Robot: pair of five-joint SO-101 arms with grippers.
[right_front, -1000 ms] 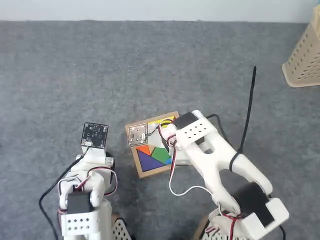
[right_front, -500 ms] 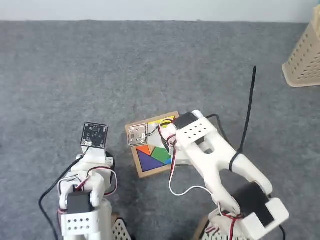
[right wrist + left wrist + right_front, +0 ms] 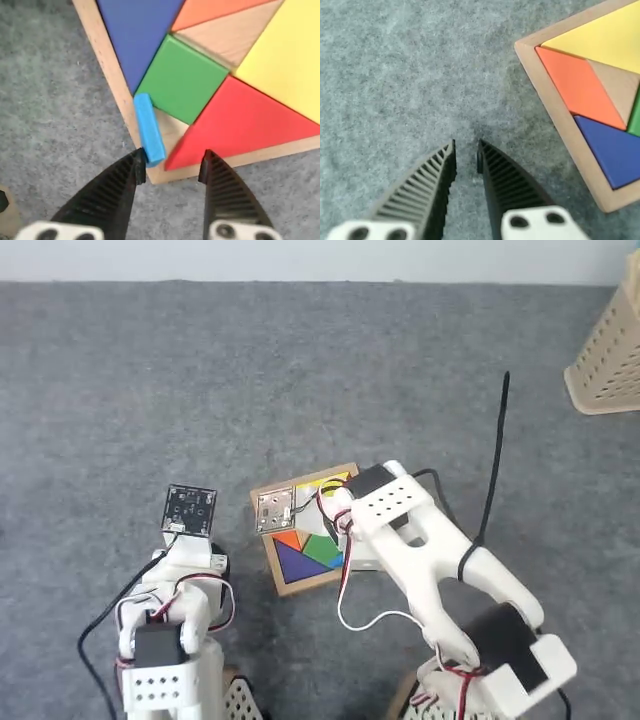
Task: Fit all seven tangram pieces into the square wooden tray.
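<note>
we are holding the right gripper (image 3: 173, 157) half open and empty at the rim of the tray (image 3: 303, 588), mid-frame in the high view; the blue piece (image 3: 149, 129) is standing on edge beside one fingertip (image 3: 135, 164), lying lengthwise along that rim.

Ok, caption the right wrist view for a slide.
Right hand open over the tray corner, where a blue piece stands on edge beside the green square.

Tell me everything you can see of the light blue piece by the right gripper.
The light blue piece is a small painted-looking slab standing on edge, not seated flat. It leans along the wooden tray's rim, over the bare gap between the green square and red triangle. Its near end sits beside one finger of the open right gripper; contact unclear.
</note>
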